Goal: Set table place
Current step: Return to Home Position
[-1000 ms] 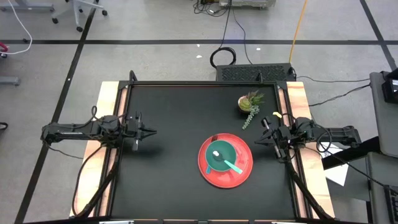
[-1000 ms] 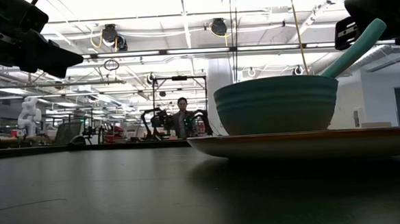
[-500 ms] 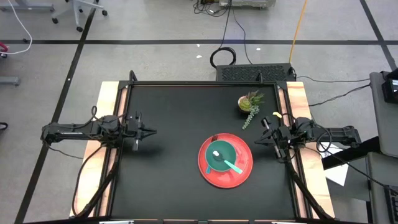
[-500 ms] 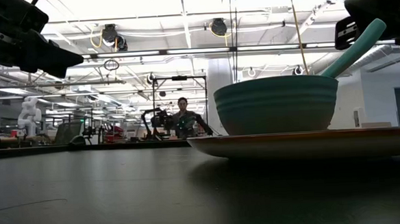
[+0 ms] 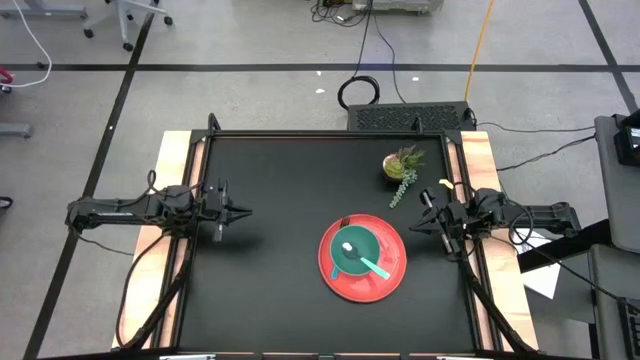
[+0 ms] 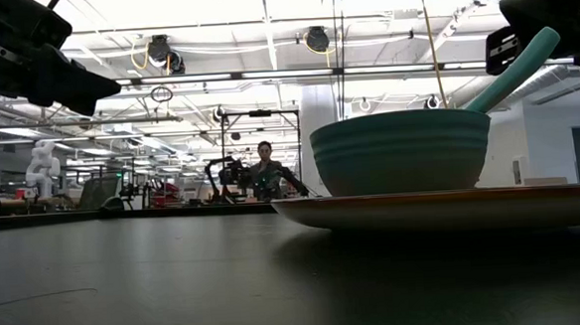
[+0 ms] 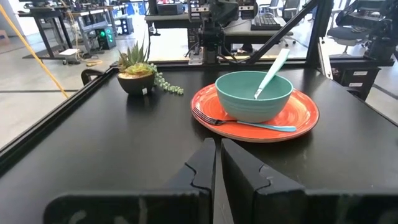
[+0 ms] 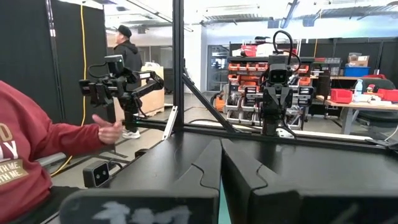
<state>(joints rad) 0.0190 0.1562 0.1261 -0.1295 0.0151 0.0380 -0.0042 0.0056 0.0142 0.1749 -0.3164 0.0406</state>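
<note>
Partly hidden items first. Fork (image 7: 249,123): plain only in the left wrist view, hard to make out from above. Spoon (image 5: 372,265): its scoop end is sunk inside the bowl (image 5: 350,262). Plate (image 5: 372,292): cut off at the low view's edge, as are both arms at that view's upper corners.

Place setting: red plate on the black table (image 5: 280,200), right of centre, with the teal bowl on it. It lies between the two grippers, near the right one and well apart from the left.

Left gripper (image 5: 240,212): by the left wood strip, fingers pressed together on nothing, aimed at the plate.

Right gripper (image 5: 418,225): by the right wood strip, just off the plate's rim, fingers likewise together and empty.

Spoon: teal handle leans out over the bowl's rim, slanting toward the right arm's side and the near edge.

Fork: flat on the plate on the side facing the left gripper, long axis across that gripper's line, tines toward the potted plant (image 5: 402,163).

Beyond the table: a person's red sleeve and hand (image 8: 111,132).
</note>
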